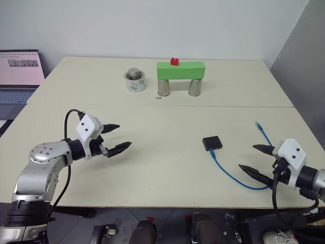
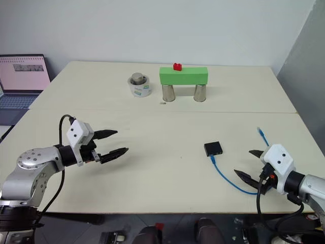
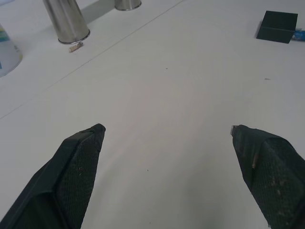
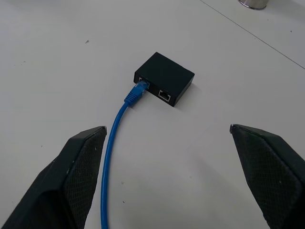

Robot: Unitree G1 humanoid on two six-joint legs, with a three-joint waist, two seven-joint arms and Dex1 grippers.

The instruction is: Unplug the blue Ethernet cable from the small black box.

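The right tool (image 1: 256,157) stands wide and empty near the front right corner of the surface (image 1: 162,168), the blue Ethernet cable (image 1: 231,175) curving beside it to the small black box (image 1: 212,143). The left tool (image 1: 116,137) is also wide and empty, far from the box. If only the cable is pulled, the light box may slide along, I think. The right wrist view shows the plug (image 4: 138,92) seated beside a free port (image 4: 164,96); the head views hide this.
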